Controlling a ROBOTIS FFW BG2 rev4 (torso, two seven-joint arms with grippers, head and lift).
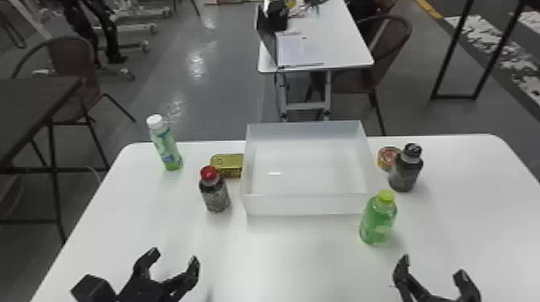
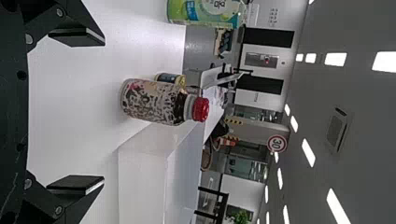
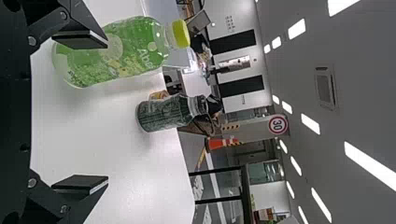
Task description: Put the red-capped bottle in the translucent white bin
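One red-capped bottle (image 1: 216, 193) stands left of one bin (image 1: 305, 205), before one gold tin (image 1: 229, 162); three other bottles (image 1: 377, 223) and one round tin (image 1: 385, 158) share the surface (image 1: 297, 253); the left end effector (image 1: 173, 258) and right end effector (image 1: 433, 267) gape wide.

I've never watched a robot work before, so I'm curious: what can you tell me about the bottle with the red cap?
The red-capped bottle stands upright on the white table, left of the translucent white bin and in front of a yellow tin. It looks like clear plastic, with dark contents showing near the neck and a busy speckled label. Its cap is on. Neither gripper touches it.
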